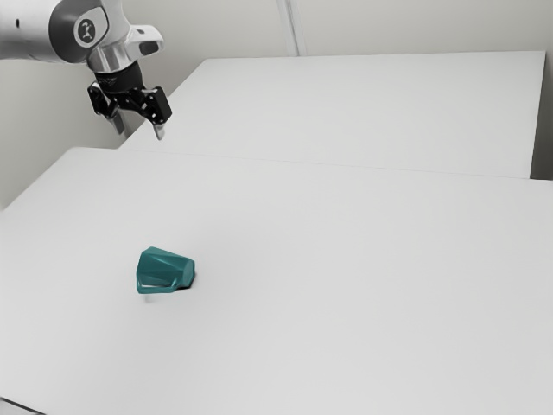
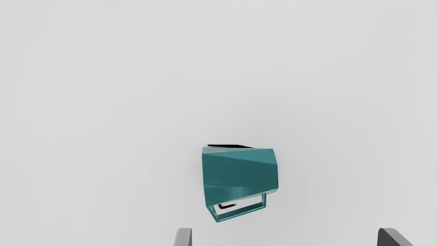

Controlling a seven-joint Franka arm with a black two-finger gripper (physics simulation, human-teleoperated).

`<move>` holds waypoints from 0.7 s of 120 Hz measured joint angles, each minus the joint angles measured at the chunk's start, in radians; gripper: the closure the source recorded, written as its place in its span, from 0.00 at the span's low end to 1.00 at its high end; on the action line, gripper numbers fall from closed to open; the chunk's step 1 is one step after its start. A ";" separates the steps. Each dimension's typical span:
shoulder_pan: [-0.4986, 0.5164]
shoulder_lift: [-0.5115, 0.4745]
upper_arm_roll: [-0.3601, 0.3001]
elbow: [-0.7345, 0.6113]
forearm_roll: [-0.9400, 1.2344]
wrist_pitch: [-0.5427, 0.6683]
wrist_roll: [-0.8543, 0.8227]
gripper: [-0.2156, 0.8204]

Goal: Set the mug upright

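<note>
Teal mug (image 1: 168, 262) lies on its side, fingers (image 1: 159, 132) open and well apart from it

The mug rests tipped over on the white bench (image 1: 346, 303), its wider end toward the exterior view's left and its narrower end toward the exterior view's right. The fingers are raised over the bench's far edge, at the exterior view's upper left.

The exterior view alone gives the arm (image 1: 30, 30), a pale surface (image 1: 371, 112) beyond the bench, the wall (image 1: 380, 26) behind and a dark line (image 1: 22, 406) in the near corner at the exterior view's left. The wrist view adds the mug's faceted flank from above, with the angular handle (image 2: 242, 214) along the side nearer the fingertips. Through the handle's opening a small dark mark (image 2: 226, 206) can be seen; a dark sliver (image 2: 228, 146) edges the opposite side. The fingers (image 2: 184, 237) stand wide apart there.

A round dark badge (image 1: 87, 31) on the arm carries a pale emblem, too small to read.
</note>
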 joint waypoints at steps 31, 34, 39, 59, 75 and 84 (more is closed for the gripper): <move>-0.023 -0.034 0.023 -0.021 -0.059 0.037 0.026 0.22; -0.034 -0.039 0.035 -0.030 -0.082 0.044 0.028 0.22; -0.052 -0.054 0.055 -0.066 -0.122 0.061 0.032 0.22; 0.014 -0.149 0.131 -0.271 -0.289 0.162 0.044 0.22; 0.039 -0.173 0.188 -0.380 -0.422 0.216 0.059 0.22; 0.041 -0.175 0.230 -0.482 -0.501 0.262 0.079 0.22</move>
